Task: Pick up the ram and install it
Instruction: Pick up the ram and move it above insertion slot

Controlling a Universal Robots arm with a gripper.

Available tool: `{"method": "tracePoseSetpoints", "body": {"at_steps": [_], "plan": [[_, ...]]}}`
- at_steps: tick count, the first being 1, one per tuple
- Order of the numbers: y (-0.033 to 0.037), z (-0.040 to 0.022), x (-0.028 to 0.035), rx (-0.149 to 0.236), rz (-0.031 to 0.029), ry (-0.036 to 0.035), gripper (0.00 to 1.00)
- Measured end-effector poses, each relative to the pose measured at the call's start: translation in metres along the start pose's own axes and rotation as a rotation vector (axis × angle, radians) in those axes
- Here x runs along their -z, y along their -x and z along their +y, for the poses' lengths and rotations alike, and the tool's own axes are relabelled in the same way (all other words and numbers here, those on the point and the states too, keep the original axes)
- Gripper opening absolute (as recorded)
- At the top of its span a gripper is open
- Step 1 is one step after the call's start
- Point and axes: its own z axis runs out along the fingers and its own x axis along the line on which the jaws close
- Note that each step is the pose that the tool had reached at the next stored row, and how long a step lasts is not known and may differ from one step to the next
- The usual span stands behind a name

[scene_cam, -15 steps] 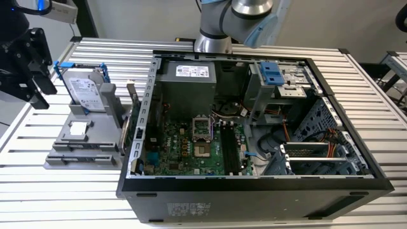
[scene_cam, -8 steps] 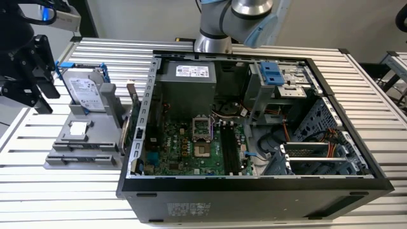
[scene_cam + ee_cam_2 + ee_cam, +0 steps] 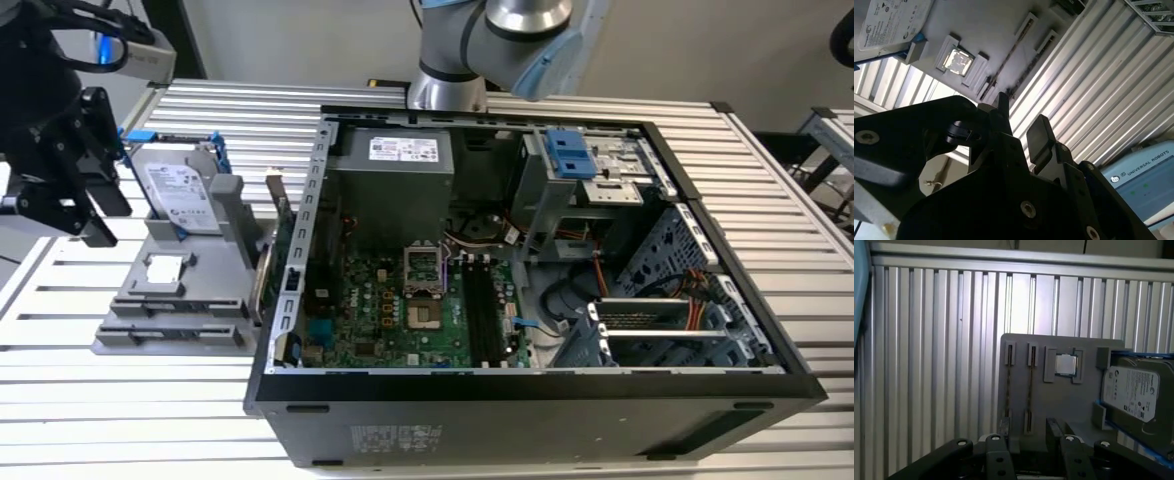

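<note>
I judged the pick-up step was in hand: the gripper (image 3: 1029,426) hung released and empty over the grey holder (image 3: 1054,405). The ram (image 3: 1029,385) stood on edge below its fingertips. Grasping would need the jaws squared across this thin stick.

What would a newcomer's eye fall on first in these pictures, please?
The open black computer case with its green motherboard sits in the middle of the exterior view. In the first wrist view, the open black gripper hovers by a grey parts holder carrying two thin dark ram sticks and a silver hard drive.
</note>
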Motion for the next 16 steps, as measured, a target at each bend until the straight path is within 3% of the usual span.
{"method": "tracePoseSetpoints", "body": {"at_steps": [16], "plan": [[-0.0005, 0.0001, -0.0186, -0.001, 0.0, -0.0001, 1.0]]}}
